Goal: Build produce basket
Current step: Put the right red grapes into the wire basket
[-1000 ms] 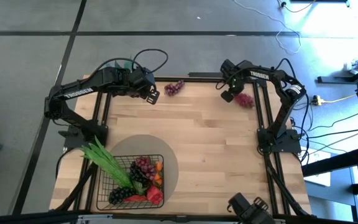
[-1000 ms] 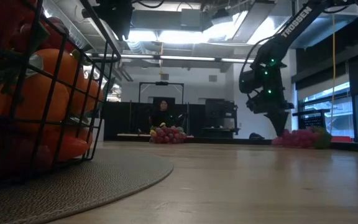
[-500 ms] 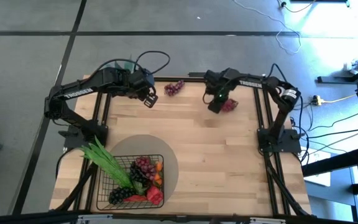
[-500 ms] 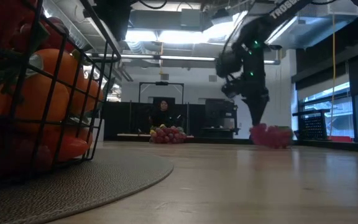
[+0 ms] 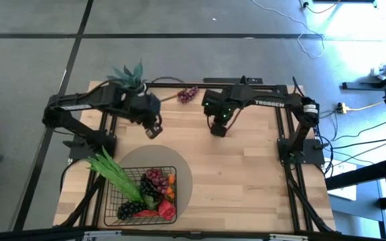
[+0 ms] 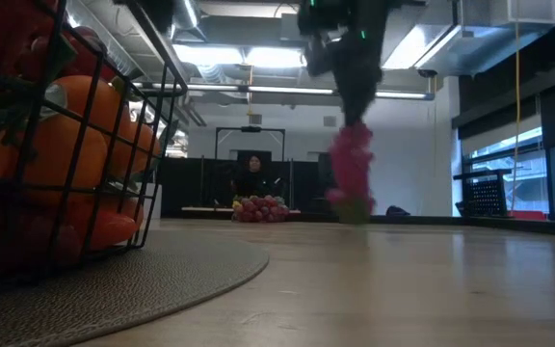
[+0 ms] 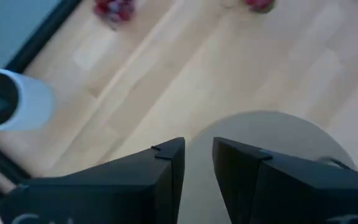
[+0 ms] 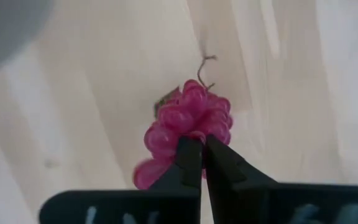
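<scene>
While the right gripper (image 8: 202, 163) pinches a pink grape bunch (image 8: 185, 121) above the table's centre, the carry is underway; next it must swing toward seven o'clock over the wire basket (image 5: 112, 194). The left gripper (image 7: 197, 163) hangs slightly parted, empty.

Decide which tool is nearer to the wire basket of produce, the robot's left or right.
Left. The left tool hangs just beyond the grey mat that carries the basket. The right tool, shut on a pink grape bunch, is farther across the table.
</scene>
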Controlling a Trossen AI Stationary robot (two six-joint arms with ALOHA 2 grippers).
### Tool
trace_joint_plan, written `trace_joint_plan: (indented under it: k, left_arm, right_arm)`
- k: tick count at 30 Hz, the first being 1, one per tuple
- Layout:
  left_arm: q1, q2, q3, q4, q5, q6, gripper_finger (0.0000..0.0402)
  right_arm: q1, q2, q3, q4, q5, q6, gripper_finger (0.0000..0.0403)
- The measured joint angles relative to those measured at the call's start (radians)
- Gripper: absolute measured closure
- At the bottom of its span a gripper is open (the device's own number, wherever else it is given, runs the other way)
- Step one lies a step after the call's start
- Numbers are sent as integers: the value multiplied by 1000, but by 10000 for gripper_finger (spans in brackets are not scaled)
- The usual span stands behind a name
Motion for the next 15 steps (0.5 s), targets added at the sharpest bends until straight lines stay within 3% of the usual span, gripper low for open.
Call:
trace_joint_plan:
  k: [5,15]
  left_arm:
    - [-122,-66,0,-6,-1,-83,331]
    - [-326,-150,-1,-27,0,-133,331]
  right_arm:
    - [85,0,142,-14,60,21,403]
    - [196,0,430,118,44,-19,403]
